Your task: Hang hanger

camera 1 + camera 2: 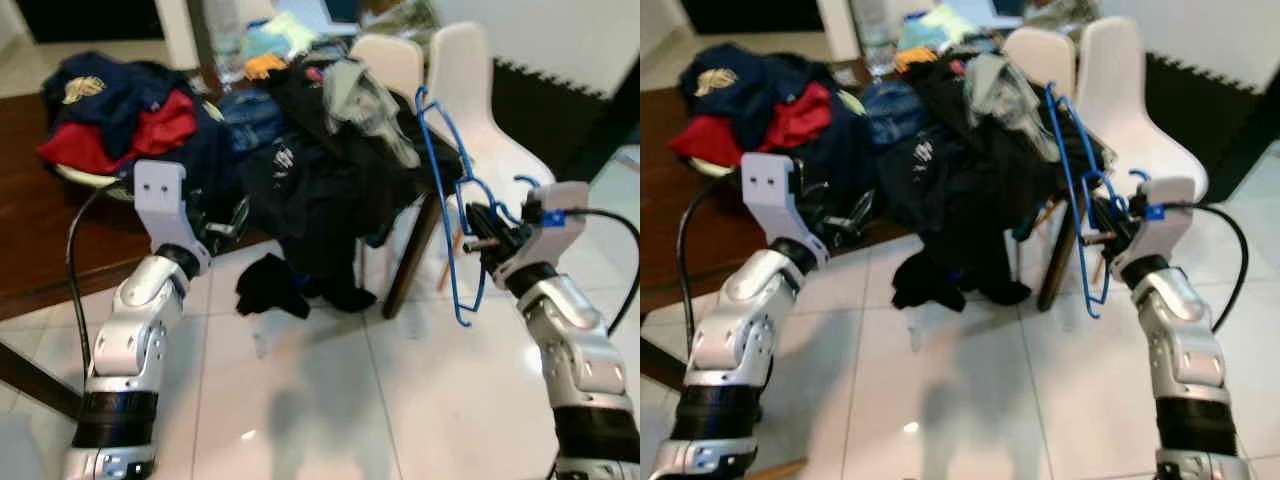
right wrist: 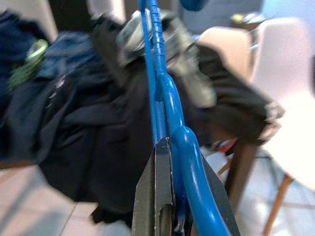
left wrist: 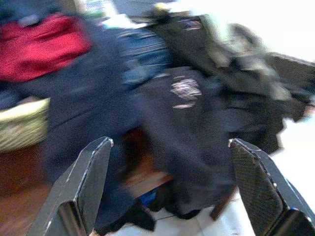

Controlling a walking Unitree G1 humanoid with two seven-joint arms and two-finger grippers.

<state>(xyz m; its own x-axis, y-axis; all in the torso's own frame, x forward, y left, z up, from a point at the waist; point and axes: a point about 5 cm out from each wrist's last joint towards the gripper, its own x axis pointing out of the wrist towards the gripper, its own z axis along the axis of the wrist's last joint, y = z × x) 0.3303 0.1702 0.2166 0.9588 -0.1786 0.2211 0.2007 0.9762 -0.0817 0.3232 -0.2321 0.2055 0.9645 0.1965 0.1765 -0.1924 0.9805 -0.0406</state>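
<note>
A blue plastic hanger (image 1: 445,190) stands nearly upright in front of the table corner, its hook near my right wrist. My right gripper (image 1: 478,232) is shut on the hanger (image 2: 170,118), whose blue bar runs between the two black fingers (image 2: 156,196). My left gripper (image 1: 222,222) is raised on the left, close to the dark clothes that hang off the table. In the left wrist view its fingers (image 3: 81,189) stand wide apart with nothing between them, pointing at a black garment (image 3: 197,128).
A dark wooden table (image 1: 30,240) carries a heap of clothes: red and navy (image 1: 140,125) on the left, black (image 1: 320,170) draped over the edge. A black piece (image 1: 270,285) lies on the white tiled floor. Two white chairs (image 1: 480,110) stand behind the hanger.
</note>
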